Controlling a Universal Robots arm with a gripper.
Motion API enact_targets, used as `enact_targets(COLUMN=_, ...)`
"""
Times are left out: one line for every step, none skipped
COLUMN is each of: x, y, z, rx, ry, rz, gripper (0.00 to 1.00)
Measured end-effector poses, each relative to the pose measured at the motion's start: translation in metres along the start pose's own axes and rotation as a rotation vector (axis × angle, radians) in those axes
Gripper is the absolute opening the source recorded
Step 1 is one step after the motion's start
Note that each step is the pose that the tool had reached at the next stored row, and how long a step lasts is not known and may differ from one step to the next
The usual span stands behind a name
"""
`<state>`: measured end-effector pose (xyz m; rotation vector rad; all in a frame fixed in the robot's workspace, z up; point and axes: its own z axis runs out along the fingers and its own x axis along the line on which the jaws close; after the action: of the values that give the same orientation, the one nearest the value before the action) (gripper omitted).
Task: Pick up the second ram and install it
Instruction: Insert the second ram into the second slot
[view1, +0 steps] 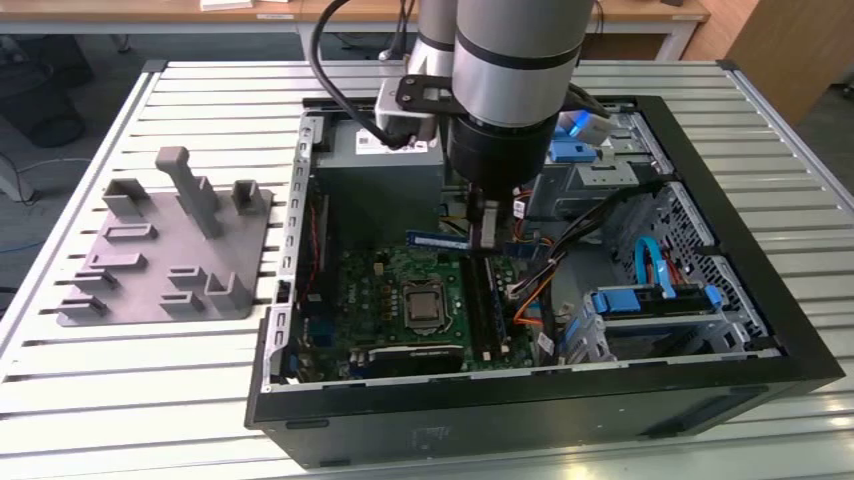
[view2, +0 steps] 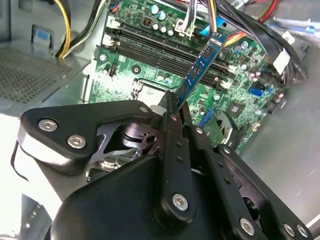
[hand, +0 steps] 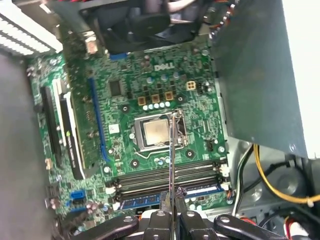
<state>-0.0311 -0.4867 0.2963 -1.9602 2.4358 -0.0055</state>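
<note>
The gripper (view2: 175, 102) is clamped on the middle of the second ram (view2: 202, 64). The stick is held roughly level over the black memory slots (hand: 165, 176). The green motherboard (hand: 120, 105) lies flat in an open computer case (view1: 747, 380). The case sits on a slatted metal table (view1: 147, 400) beside a grey holder plate (view1: 160, 260). A wooden desk (view1: 160, 12) stands beyond.

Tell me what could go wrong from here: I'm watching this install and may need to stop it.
The tool grips the second ram near its middle, so it could pivot when pressed.
One end of it hangs near the cable bundle, which might snag it.
It crosses the black slots at an angle and could jam.
</note>
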Motion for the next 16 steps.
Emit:
enact_targets(x=0.0000, y=0.0000, z=0.0001, rx=0.0002, ry=0.0002, rz=0.019, gripper=0.14)
enact_targets(x=0.0000, y=0.0000, z=0.0001, rx=0.0004, ry=0.0004, rz=0.037, gripper=0.14)
enact_targets(x=0.0000, y=0.0000, z=0.0002, rx=0.0005, ry=0.0007, rz=0.055, gripper=0.14)
enact_targets(x=0.0000, y=0.0000, z=0.0003, rx=0.0007, ry=0.0009, rz=0.073, gripper=0.14)
enact_targets(x=0.0000, y=0.0000, z=0.0003, rx=0.0009, ry=0.0011, rz=0.090, gripper=0.14)
enact_targets(x=0.0000, y=0.0000, z=0.0004, rx=0.0011, ry=0.0012, rz=0.108, gripper=0.14)
enact_targets(x=0.0000, y=0.0000, z=0.0005, rx=0.0012, ry=0.0015, rz=0.127, gripper=0.14)
enact_targets(x=0.0000, y=0.0000, z=0.0005, rx=0.0014, ry=0.0017, rz=0.145, gripper=0.14)
enact_targets(x=0.0000, y=0.0000, z=0.0006, rx=0.0016, ry=0.0019, rz=0.162, gripper=0.14)
enact_targets(x=0.0000, y=0.0000, z=0.0007, rx=0.0017, ry=0.0021, rz=0.180, gripper=0.14)
enact_targets(x=0.0000, y=0.0000, z=0.0007, rx=0.0019, ry=0.0024, rz=0.197, gripper=0.14)
enact_targets(x=0.0000, y=0.0000, z=0.0008, rx=0.0021, ry=0.0026, rz=0.215, gripper=0.14)
enact_targets(x=0.0000, y=0.0000, z=0.0009, rx=0.0022, ry=0.0028, rz=0.233, gripper=0.14)
enact_targets(x=0.0000, y=0.0000, z=0.0009, rx=0.0024, ry=0.0031, rz=0.251, gripper=0.14)
enact_targets(x=0.0000, y=0.0000, z=0.0010, rx=0.0026, ry=0.0032, rz=0.268, gripper=0.14)
enact_targets(x=0.0000, y=0.0000, z=0.0010, rx=0.0027, ry=0.0035, rz=0.286, gripper=0.14)
